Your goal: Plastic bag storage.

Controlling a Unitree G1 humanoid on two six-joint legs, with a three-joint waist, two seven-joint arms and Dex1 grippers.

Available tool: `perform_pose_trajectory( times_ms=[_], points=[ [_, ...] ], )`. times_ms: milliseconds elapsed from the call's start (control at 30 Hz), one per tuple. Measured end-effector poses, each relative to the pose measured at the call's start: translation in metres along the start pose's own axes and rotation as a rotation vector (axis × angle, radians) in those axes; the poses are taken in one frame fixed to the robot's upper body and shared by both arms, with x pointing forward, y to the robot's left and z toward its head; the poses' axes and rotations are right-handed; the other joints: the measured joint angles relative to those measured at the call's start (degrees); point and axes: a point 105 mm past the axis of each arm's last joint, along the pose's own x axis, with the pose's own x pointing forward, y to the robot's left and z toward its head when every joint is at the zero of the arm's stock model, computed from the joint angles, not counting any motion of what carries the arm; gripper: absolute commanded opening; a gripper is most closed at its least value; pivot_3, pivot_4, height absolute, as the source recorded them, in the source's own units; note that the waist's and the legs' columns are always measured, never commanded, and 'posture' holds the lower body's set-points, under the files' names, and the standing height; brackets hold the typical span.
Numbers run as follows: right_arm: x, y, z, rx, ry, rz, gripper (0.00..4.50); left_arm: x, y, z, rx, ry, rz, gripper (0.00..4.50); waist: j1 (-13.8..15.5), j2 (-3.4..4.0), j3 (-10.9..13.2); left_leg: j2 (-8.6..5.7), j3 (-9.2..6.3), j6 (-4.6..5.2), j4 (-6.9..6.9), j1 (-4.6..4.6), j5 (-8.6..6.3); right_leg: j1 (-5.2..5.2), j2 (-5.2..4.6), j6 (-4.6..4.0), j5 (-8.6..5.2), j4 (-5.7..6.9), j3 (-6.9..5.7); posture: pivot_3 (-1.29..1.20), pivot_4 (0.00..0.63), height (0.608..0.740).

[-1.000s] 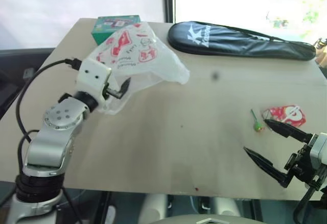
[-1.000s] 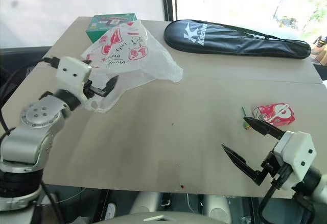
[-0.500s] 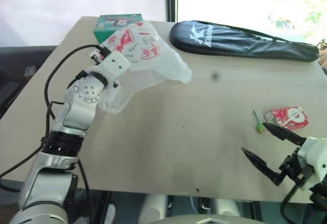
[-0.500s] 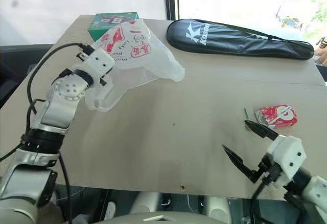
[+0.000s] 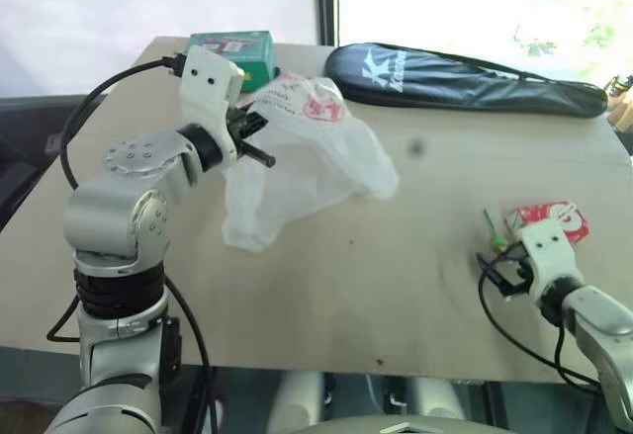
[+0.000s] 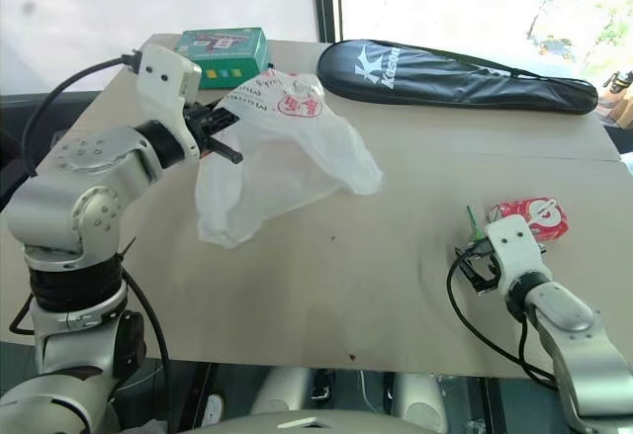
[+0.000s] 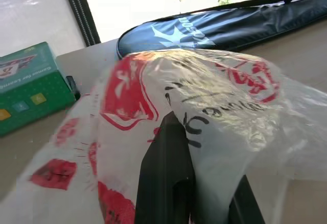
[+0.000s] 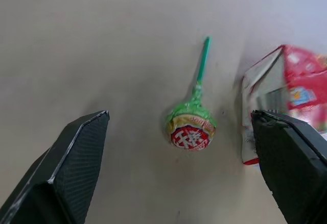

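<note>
White plastic bag (image 5: 307, 152) (red print)

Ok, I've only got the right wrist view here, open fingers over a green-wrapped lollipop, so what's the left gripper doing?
Observer: The left gripper is shut on the thin, translucent white plastic bag with red print, pinching it near its upper end.
Operator: Is the bag off the table?
Observer: Not fully. Its lower end lies on the beige table.
Operator: Anything close behind that arm?
Observer: A green rectangular box sits at the table's far edge, just behind the left gripper.
</note>
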Motion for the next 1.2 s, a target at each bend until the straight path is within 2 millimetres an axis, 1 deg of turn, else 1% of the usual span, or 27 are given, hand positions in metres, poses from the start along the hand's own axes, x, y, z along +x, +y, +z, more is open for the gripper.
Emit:
perform_pose_trajectory(
  times_ms=[33, 100, 200, 233, 267, 333, 367, 400, 433, 467, 567, 600, 667, 700, 733, 767, 800, 833, 867, 900, 967, 1033, 1067, 1133, 1167, 1200],
  points=[
    [0.003, -0.002, 0.001, 0.008, 0.003, -0.008, 3.62, 0.001, -0.001, 0.0, -0.009, 0.003, 0.005, 0.0, 0.0, -0.01, 0.0, 0.0, 0.0, 0.0, 0.04, -0.03, 0.0, -0.01, -0.01, 0.01, 0.0, 0.0, 0.0, 0.0, 0.15, 0.74],
    [0.007, -0.004, 0.002, 0.024, 0.012, -0.011, 2.67, 0.002, -0.001, 0.0, -0.021, 0.015, 0.016, 0.0, 0.06, -0.02, 0.0, -0.04, 0.0, 0.02, 0.06, -0.05, 0.0, -0.01, -0.04, 0.01, 0.01, -0.01, -0.01, 0.0, 0.15, 0.74],
    [0.008, -0.002, 0.002, 0.043, 0.022, 0.004, 1.32, 0.0, -0.002, 0.006, -0.011, 0.005, 0.028, 0.0, 0.12, -0.03, 0.01, -0.05, -0.04, 0.02, 0.05, -0.07, -0.01, -0.01, -0.04, -0.17, 0.11, -0.02, -0.03, 0.0, 0.15, 0.74],
    [0.007, 0.0, 0.003, 0.051, 0.026, 0.017, 0.78, 0.0, -0.003, 0.007, -0.008, 0.002, 0.027, 0.0, 0.12, -0.03, 0.01, -0.04, -0.04, 0.02, 0.04, -0.07, -0.01, -0.01, -0.04, -0.19, 0.11, -0.02, -0.02, 0.0, 0.15, 0.74],
    [0.005, 0.003, 0.004, 0.062, 0.031, 0.033, 0.75, 0.0, -0.005, 0.007, -0.009, 0.003, 0.023, 0.0, 0.08, -0.03, 0.01, -0.04, -0.04, 0.02, 0.03, -0.07, -0.01, -0.01, -0.03, -0.2, 0.12, -0.02, -0.02, 0.0, 0.15, 0.74],
    [0.0, 0.01, 0.007, 0.081, 0.035, 0.076, 0.75, 0.001, -0.008, 0.006, -0.028, 0.013, 0.013, 0.0, 0.05, -0.01, 0.02, -0.03, -0.05, 0.01, 0.02, -0.08, -0.01, -0.03, -0.03, -0.2, 0.12, -0.02, -0.02, 0.0, 0.15, 0.74],
    [-0.006, 0.019, 0.012, 0.12, 0.03, 0.145, 0.75, 0.004, -0.011, 0.007, -0.048, 0.016, -0.001, 0.0, 0.1, -0.02, 0.08, -0.02, -0.07, 0.01, 0.03, -0.11, -0.01, -0.03, -0.03, -0.19, 0.12, -0.01, -0.04, 0.0, 0.15, 0.74],
    [-0.017, 0.036, 0.029, 0.155, -0.012, 0.268, 0.75, 0.008, -0.015, 0.013, -0.068, 0.009, -0.013, 0.0, 0.09, -0.11, 0.16, -0.01, -0.11, 0.01, 0.05, -0.12, 0.0, -0.04, -0.01, -0.19, 0.12, 0.0, -0.07, 0.0, 0.15, 0.74],
    [-0.02, 0.041, 0.036, 0.153, -0.036, 0.305, 0.75, 0.009, -0.016, 0.015, -0.071, 0.004, -0.016, 0.0, 0.07, -0.13, 0.17, 0.0, -0.13, 0.01, 0.05, -0.11, 0.0, -0.02, -0.01, -0.17, 0.11, -0.01, -0.08, 0.0, 0.15, 0.74],
    [-0.032, 0.06, 0.059, 0.169, -0.109, 0.449, 0.75, 0.013, -0.02, 0.026, -0.086, -0.01, -0.033, 0.0, 0.01, -0.18, 0.2, 0.0, -0.12, 0.02, 0.05, -0.08, -0.01, -0.01, 0.0, -0.12, 0.08, -0.01, -0.06, 0.0, 0.15, 0.74],
    [-0.051, 0.092, 0.106, 0.155, -0.261, 0.708, 0.75, 0.024, -0.027, 0.045, -0.093, -0.027, -0.047, 0.0, -0.23, -0.26, 0.27, 0.0, -0.09, 0.09, 0.07, 0.0, -0.05, 0.0, 0.02, -0.14, 0.11, 0.03, -0.01, 0.0, 0.15, 0.74],
    [-0.054, 0.099, 0.118, 0.145, -0.291, 0.766, 0.75, 0.027, -0.03, 0.049, -0.093, -0.032, -0.055, 0.0, -0.18, -0.25, 0.27, -0.02, -0.1, 0.09, 0.05, -0.02, -0.05, -0.02, 0.01, -0.19, 0.14, 0.04, -0.03, 0.0, 0.15, 0.74],
    [-0.054, 0.11, 0.131, 0.152, -0.306, 0.847, 0.75, 0.033, -0.035, 0.05, -0.091, -0.019, -0.067, 0.0, -0.15, -0.23, 0.27, -0.04, -0.11, 0.04, 0.01, -0.02, -0.02, -0.04, 0.0, -0.24, 0.14, 0.08, -0.03, 0.0, 0.15, 0.74],
    [-0.043, 0.123, 0.14, 0.186, -0.261, 0.932, 0.75, 0.04, -0.038, 0.045, -0.1, 0.01, -0.078, 0.0, -0.17, -0.2, 0.29, -0.05, -0.05, 0.01, 0.0, -0.13, 0.0, -0.17, 0.0, -0.27, 0.15, 0.11, -0.01, 0.0, 0.15, 0.74],
    [-0.039, 0.128, 0.142, 0.198, -0.246, 0.955, 0.75, 0.041, -0.038, 0.043, -0.102, 0.018, -0.08, 0.0, -0.18, -0.22, 0.31, -0.05, -0.05, 0.01, 0.01, -0.14, 0.0, -0.18, 0.0, -0.27, 0.15, 0.13, -0.01, 0.0, 0.15, 0.74],
    [-0.02, 0.138, 0.15, 0.238, -0.208, 0.969, 0.75, 0.042, -0.038, 0.04, -0.105, 0.033, -0.087, 0.0, -0.44, -0.23, 0.31, -0.05, 0.02, 0.01, 0.01, -0.12, 0.0, -0.2, 0.01, -0.27, 0.16, 0.15, 0.04, 0.0, 0.15, 0.74],
    [-0.005, 0.143, 0.159, 0.263, -0.2, 0.947, 0.75, 0.043, -0.039, 0.04, -0.104, 0.036, -0.095, 0.0, -0.77, -0.21, 0.32, -0.07, 0.1, 0.01, -0.01, -0.12, 0.01, -0.23, 0.01, -0.26, 0.16, 0.15, 0.11, 0.0, 0.15, 0.74],
    [0.028, 0.147, 0.175, 0.313, -0.21, 0.848, 0.75, 0.043, -0.04, 0.04, -0.1, 0.037, -0.103, 0.0, -1.24, -0.22, 0.32, -0.08, 0.14, 0.01, 0.0, -0.13, 0.01, -0.3, 0.0, -0.26, 0.16, 0.18, 0.17, 0.0, 0.15, 0.74],
    [0.044, 0.145, 0.182, 0.328, -0.22, 0.779, 0.75, 0.043, -0.043, 0.041, -0.099, 0.035, -0.114, 0.0, -1.39, -0.22, 0.32, -0.09, 0.16, 0.01, -0.01, -0.18, 0.01, -0.36, 0.0, -0.26, 0.16, 0.19, 0.2, 0.0, 0.15, 0.74],
    [0.074, 0.142, 0.192, 0.332, -0.25, 0.656, 1.25, 0.042, -0.044, 0.041, -0.101, 0.033, -0.122, 0.0, -1.46, -0.23, 0.34, -0.11, 0.15, 0.01, -0.02, -0.19, 0.01, -0.38, -0.02, -0.26, 0.16, 0.19, 0.19, 0.0, 0.15, 0.74],
    [0.106, 0.137, 0.198, 0.29, -0.289, 0.534, 2.35, 0.04, -0.041, 0.04, -0.116, 0.036, -0.115, 0.0, -1.37, -0.26, 0.36, -0.17, 0.13, 0.02, -0.09, -0.24, 0.0, -0.38, -0.05, -0.25, 0.16, 0.09, 0.19, 0.0, 0.15, 0.74],
    [0.112, 0.136, 0.196, 0.272, -0.313, 0.517, 3.18, 0.038, -0.036, 0.04, -0.134, 0.038, -0.097, 0.0, -1.39, -0.26, 0.37, -0.19, 0.1, 0.07, -0.13, -0.38, -0.03, -0.47, -0.07, -0.24, 0.16, 0.06, 0.23, 0.0, 0.15, 0.74],
    [0.11, 0.136, 0.196, 0.246, -0.329, 0.519, 3.61, 0.036, -0.034, 0.04, -0.145, 0.038, -0.086, 0.0, -1.41, -0.26, 0.37, -0.22, 0.08, 0.08, -0.17, -0.5, -0.04, -0.56, -0.08, -0.24, 0.16, 0.08, 0.24, 0.0, 0.15, 0.74],
    [0.095, 0.127, 0.193, 0.112, -0.378, 0.511, 3.61, 0.035, -0.03, 0.039, -0.175, 0.038, -0.067, 0.0, -1.26, -0.25, 0.37, -0.28, -0.2, 0.08, -0.12, -1.0, -0.04, -0.83, -0.08, -0.21, 0.18, 0.1, 0.16, 0.0, 0.15, 0.74],
    [0.086, 0.122, 0.191, 0.076, -0.396, 0.519, 3.61, 0.034, -0.027, 0.039, -0.187, 0.039, -0.056, 0.0, -1.14, -0.26, 0.38, -0.3, -0.22, 0.08, -0.08, -1.21, -0.04, -1.0, -0.08, -0.2, 0.18, 0.09, 0.16, 0.0, 0.15, 0.74],
    [0.071, 0.118, 0.186, 0.077, -0.405, 0.564, 3.61, 0.035, -0.027, 0.038, -0.195, 0.04, -0.052, 0.0, -0.87, -0.26, 0.38, -0.3, -0.26, 0.08, -0.09, -1.21, -0.04, -0.98, -0.08, -0.2, 0.18, 0.07, 0.1, 0.0, 0.15, 0.74]
  ],
)
